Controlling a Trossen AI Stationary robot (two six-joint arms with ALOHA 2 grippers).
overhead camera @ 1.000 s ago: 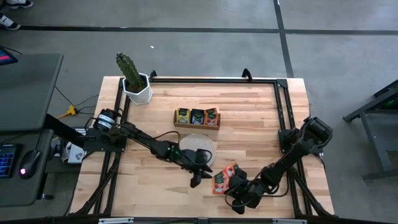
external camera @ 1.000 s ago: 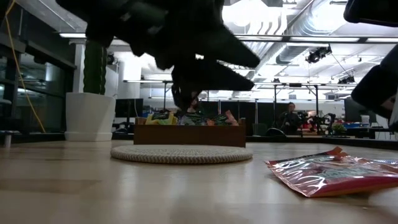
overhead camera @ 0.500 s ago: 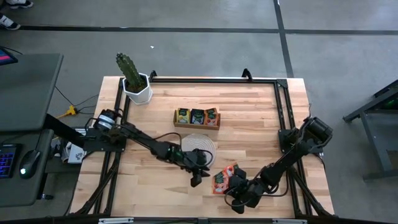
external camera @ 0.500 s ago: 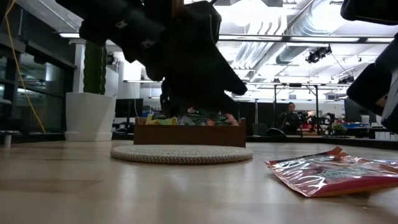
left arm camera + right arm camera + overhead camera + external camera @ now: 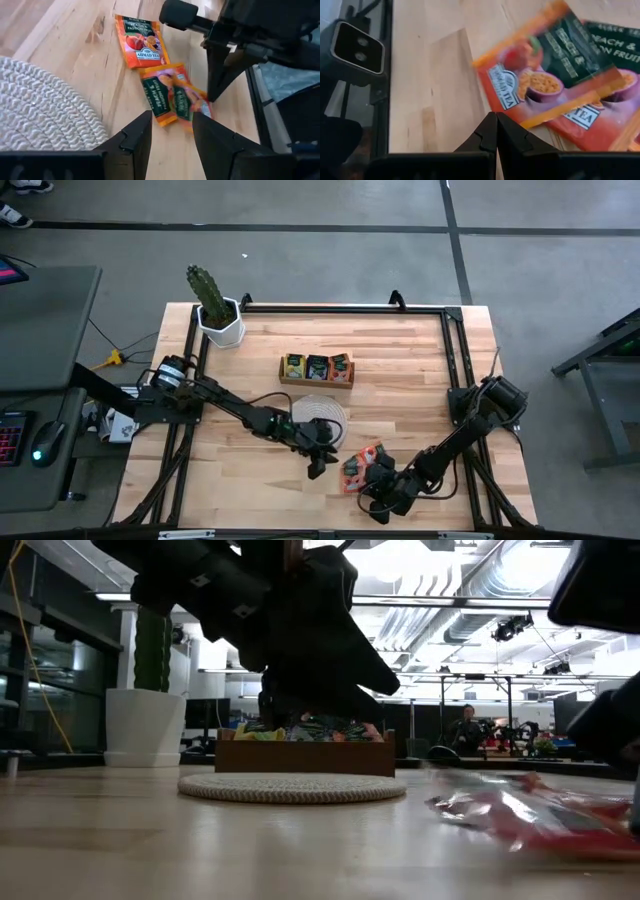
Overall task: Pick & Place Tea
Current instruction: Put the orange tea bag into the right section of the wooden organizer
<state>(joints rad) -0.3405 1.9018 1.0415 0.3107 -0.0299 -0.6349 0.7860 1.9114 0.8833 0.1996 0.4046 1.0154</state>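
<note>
— Tea sachets (image 5: 360, 467): where do they lie?
— A small cluster of orange-red ones lies on the bare table (image 5: 420, 370) near its front edge, just beside the round woven mat (image 5: 318, 416), toward the right arm. More sachets stand in the wooden tray (image 5: 316, 370) behind the mat.
— And the left gripper (image 5: 314, 464)?
— It hovers over the table at the mat's front edge, close to the cluster. Its fingers (image 5: 135, 136) are parted with nothing between them; the left wrist view shows the sachets (image 5: 165, 95) lying ahead of the gap.
— The right gripper (image 5: 375, 502)?
— Low over the table at the front, right beside the cluster. Its fingers (image 5: 490, 131) are pressed together, tips touching, with no sachet visibly pinched between them; the orange-red packets (image 5: 545, 75) lie just ahead of the tips.
— Anything else there?
— A potted cactus (image 5: 213, 305) at the back left corner.
</note>
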